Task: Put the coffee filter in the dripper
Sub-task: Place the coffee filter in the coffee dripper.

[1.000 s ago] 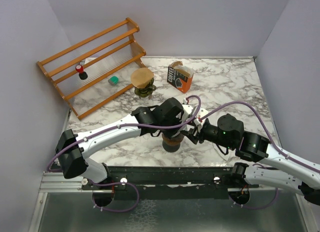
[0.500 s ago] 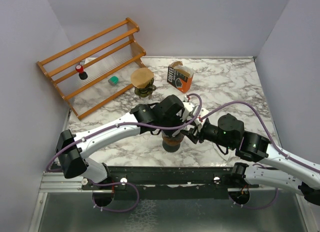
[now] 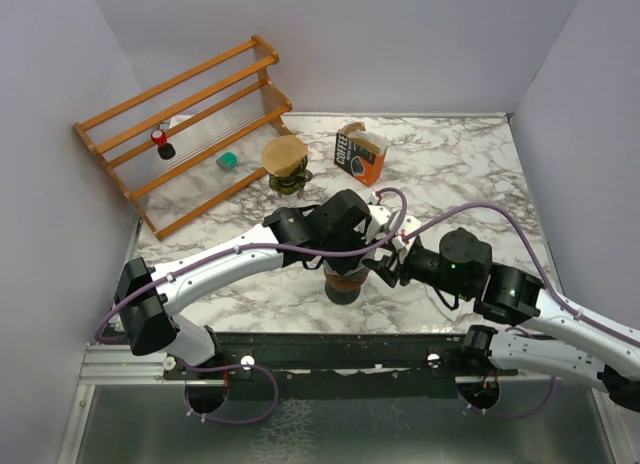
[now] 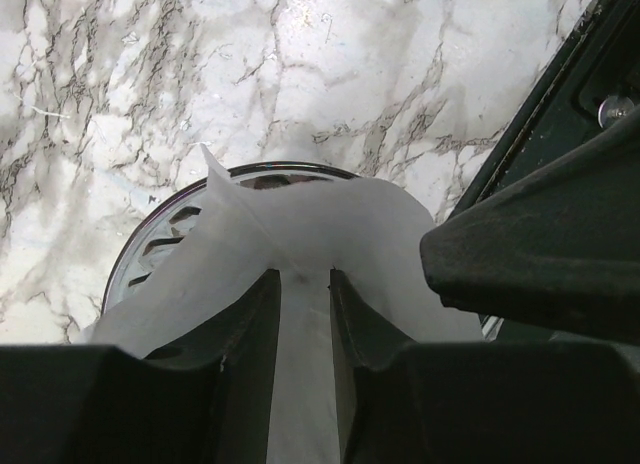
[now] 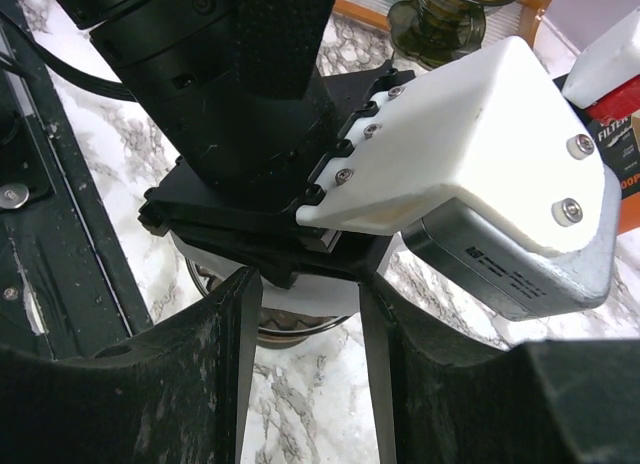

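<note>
So the left hand (image 4: 303, 319) is slightly open at the white coffee filter (image 4: 300, 224) right over the dripper (image 4: 150, 246), lower middle of the top view. The right hand (image 5: 307, 289) is spread open just beside it.

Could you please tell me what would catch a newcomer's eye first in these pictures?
The left end effector is slightly open at a white paper filter over the dripper at the near middle of the table. The right end effector, open, sits close beside it. A wooden rack stands at far left.
</note>
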